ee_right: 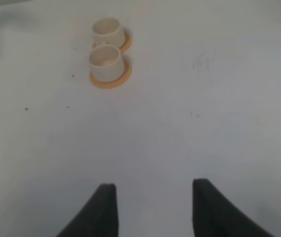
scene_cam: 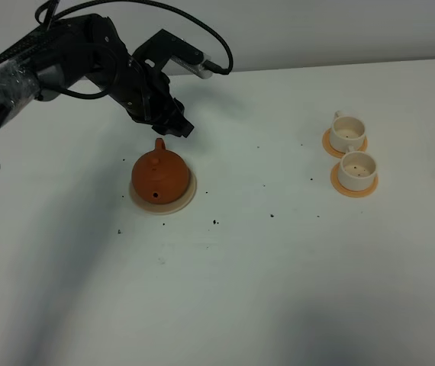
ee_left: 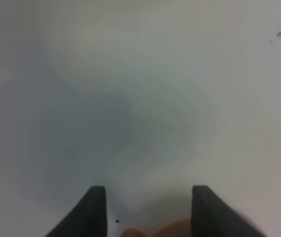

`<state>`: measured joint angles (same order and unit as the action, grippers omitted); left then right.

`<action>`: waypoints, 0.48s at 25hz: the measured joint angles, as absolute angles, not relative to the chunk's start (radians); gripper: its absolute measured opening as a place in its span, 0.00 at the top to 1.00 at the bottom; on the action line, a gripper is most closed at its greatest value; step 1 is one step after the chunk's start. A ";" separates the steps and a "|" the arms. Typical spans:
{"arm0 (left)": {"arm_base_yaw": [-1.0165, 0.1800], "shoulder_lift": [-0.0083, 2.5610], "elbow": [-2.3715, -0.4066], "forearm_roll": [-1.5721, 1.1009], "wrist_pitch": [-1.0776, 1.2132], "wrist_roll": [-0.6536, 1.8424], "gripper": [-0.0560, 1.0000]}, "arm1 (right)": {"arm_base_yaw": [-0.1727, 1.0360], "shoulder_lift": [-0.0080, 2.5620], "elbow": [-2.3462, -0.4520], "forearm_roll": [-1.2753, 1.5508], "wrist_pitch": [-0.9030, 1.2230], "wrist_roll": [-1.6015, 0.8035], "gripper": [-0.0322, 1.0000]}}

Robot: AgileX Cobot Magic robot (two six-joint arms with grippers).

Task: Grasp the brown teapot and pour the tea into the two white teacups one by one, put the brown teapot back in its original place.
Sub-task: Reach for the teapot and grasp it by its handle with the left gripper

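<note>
On the white table (scene_cam: 233, 290), left of middle:

1. Teapot (scene_cam: 159, 177). Reddish-brown, squat and round, upright with its lid on. It stands on a round cream coaster (scene_cam: 188, 200), whose rim shows around the pot's near side. The handle is on the far side, toward the black gripper above it.

2. Far cup (scene_cam: 348, 131) and near cup (scene_cam: 357, 169). Both are white and upright, right of middle and well apart from the teapot. Each sits on its own orange saucer (scene_cam: 370, 186). The two saucers lie just beside each other; whether they touch cannot be told. A few dark flecks show inside each cup.

3. Left gripper (scene_cam: 179, 126). Black, at the end of the left arm (scene_cam: 57, 61), which reaches in from the left edge. It hangs just behind and above the teapot's handle, clear of the pot. In the left wrist view its two dark fingers (ee_left: 93, 212) stand wide apart with bare table between them, and a blurred brown patch sits at the frame's edge. Nothing is held.

4. Right gripper (ee_right: 153, 207). Seen in its own wrist view only. Its fingers (ee_right: 106, 210) are spread with only table between them, and it holds nothing. It points toward the two cups and is well apart from them.

5. Dark specks (scene_cam: 216, 223). Scattered over the table, mostly between the teapot and the cups.
</note>
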<state>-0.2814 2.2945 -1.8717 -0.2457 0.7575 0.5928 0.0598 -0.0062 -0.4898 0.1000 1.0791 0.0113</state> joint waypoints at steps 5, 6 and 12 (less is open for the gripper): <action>-0.284 2.332 -1.872 -0.220 0.750 0.593 0.56 | 0.060 -0.006 -0.490 0.100 1.079 0.011 0.61; -0.285 2.335 -1.872 -0.214 0.749 0.589 0.56 | 0.060 -0.006 -0.490 0.100 1.079 0.011 0.61; -0.285 2.335 -1.872 -0.114 0.747 0.517 0.56 | 0.060 -0.006 -0.490 0.100 1.079 0.010 0.61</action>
<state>-0.2852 2.3349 -1.8717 -0.1142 0.7473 0.5166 0.0598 -0.0062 -0.4898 0.1000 1.0791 0.0103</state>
